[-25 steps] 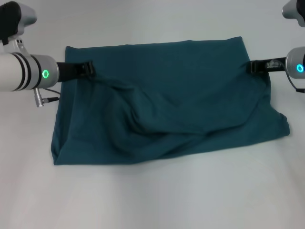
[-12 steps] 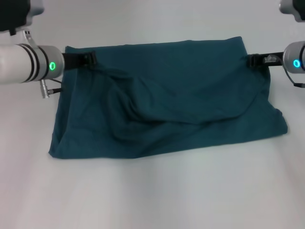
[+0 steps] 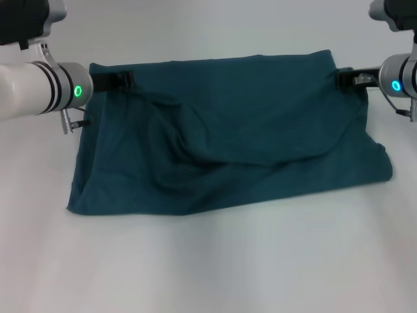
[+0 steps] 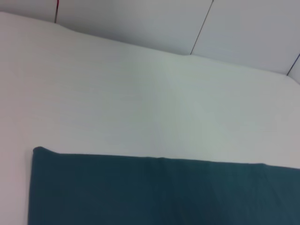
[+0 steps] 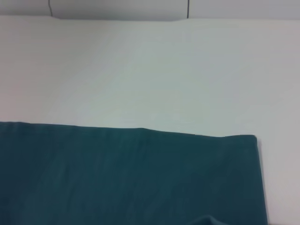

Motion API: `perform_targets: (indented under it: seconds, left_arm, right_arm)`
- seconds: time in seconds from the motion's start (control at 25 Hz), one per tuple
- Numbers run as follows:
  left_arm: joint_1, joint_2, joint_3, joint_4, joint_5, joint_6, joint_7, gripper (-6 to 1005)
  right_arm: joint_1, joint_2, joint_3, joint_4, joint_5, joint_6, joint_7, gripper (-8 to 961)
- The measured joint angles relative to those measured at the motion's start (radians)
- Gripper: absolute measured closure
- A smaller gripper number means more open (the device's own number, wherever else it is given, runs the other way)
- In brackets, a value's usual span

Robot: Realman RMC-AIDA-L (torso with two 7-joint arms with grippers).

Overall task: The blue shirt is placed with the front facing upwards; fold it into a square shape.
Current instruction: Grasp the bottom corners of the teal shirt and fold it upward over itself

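Observation:
The blue shirt (image 3: 228, 137) lies on the white table (image 3: 208, 274) as a wide teal rectangle, doubled over, with a loose sagging upper layer across its middle. No lettering shows. My left gripper (image 3: 120, 80) is at the shirt's far left corner, shut on the upper layer. At the far right corner my right gripper (image 3: 345, 78) is shut on the same layer. The left wrist view shows the straight far edge of the blue shirt (image 4: 140, 192) and its far left corner on the table. The right wrist view shows the same edge of the blue shirt (image 5: 126, 178) and its corner.
Bare white tabletop (image 3: 215, 26) surrounds the cloth on all sides. A grey wall with panel seams (image 4: 201, 23) stands behind the table's far edge. A cable connector (image 3: 75, 124) hangs under my left forearm, just beside the shirt's left edge.
Both grippers have moved toward the table's far edge, drawing the upper cloth layer with them. The sagging fold in the middle has shifted back, and the near right corner has pulled in slightly.

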Motion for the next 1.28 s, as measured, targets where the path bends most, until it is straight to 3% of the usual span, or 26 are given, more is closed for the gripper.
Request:
perform_targets:
  seconds: [0.84,1.28]
  left_arm:
    - [0.021,-0.023,0.003,-0.018,0.004,-0.099,-0.026,942]
    - [0.022,-0.036,0.039,-0.017,-0.003,-0.085,0.018,934]
  right_arm:
    - [0.001,0.003,-0.011,0.011,0.000,0.041,-0.009,817]
    - [0.002,0.024,-0.072,0.004,0.000,0.055,-0.075,777]
